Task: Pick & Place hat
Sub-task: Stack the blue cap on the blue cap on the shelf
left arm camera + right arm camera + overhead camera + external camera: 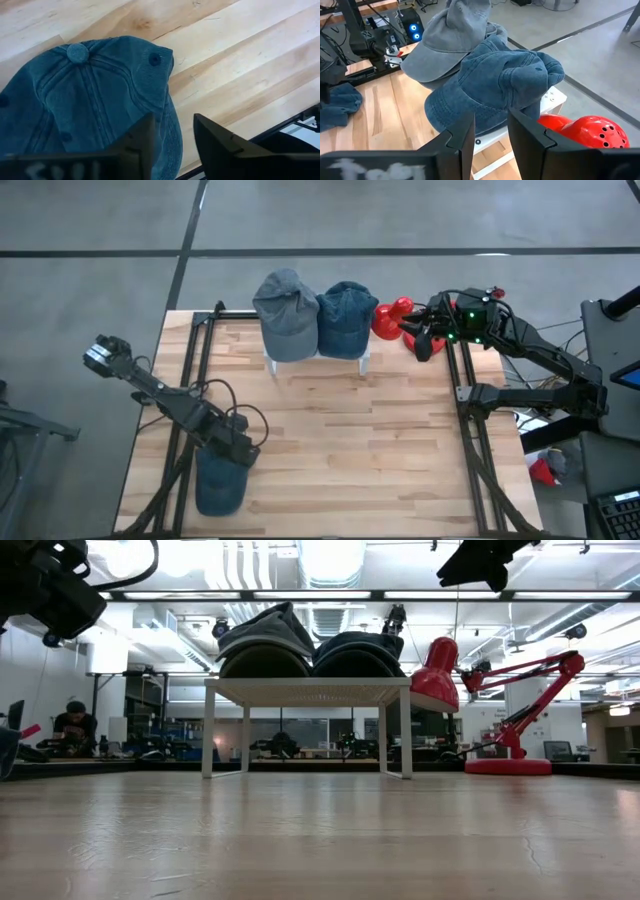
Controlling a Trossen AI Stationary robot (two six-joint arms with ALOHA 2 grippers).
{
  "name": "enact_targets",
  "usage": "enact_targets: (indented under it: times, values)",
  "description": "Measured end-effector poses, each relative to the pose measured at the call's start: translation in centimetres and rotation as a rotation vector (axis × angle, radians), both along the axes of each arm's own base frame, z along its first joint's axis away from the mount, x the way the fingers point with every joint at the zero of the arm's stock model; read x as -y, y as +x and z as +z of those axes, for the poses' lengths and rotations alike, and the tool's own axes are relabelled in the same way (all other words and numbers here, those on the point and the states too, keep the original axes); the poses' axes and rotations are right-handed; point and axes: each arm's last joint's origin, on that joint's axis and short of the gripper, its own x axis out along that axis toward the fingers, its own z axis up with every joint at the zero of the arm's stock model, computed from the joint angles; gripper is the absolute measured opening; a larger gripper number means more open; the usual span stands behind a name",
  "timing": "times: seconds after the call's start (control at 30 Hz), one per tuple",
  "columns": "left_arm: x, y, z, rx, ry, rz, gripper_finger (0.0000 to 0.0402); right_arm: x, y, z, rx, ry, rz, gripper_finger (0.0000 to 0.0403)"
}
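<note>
The left tool (236,450), its jaws spread, hangs over a teal denim cap (219,483) lying at the wooden counter's (340,450) near left corner, while the right tool (424,340), also spread, waits by the white rack (365,360) carrying two more caps.

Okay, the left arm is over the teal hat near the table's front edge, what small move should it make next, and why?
Probably lower the left gripper straight down: its fingers stand open above the teal hat, whose edge lies below the gap, not yet gripped.
</note>
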Motion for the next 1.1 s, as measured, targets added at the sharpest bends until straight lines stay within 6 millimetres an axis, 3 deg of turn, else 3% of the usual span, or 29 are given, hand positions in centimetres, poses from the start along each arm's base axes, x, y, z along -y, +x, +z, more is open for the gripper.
enact_targets:
  times: [0.27, 0.73, 0.87, 1.1]
  values:
    - [0.4, 0.3, -0.9, -0.065, -0.02, -0.014, 0.0173, 0.0, 0.0, 0.0, -0.001, -0.004, 0.001, 0.0099]
    - [1.9, 2.3, -4.2, -0.181, -0.052, -0.047, 0.0173, 0.0, 0.0, 0.0, -0.006, -0.017, 0.006, 0.0079]
    - [2.1, 2.6, -5.3, -0.233, -0.042, -0.049, 0.0138, 0.0, 0.0, 0.0, -0.006, -0.017, 0.006, 0.0074]
    - [2.2, 2.8, -5.9, -0.227, -0.016, -0.097, 0.0013, 0.0, 0.0, 0.0, -0.008, -0.02, 0.006, 0.0068]
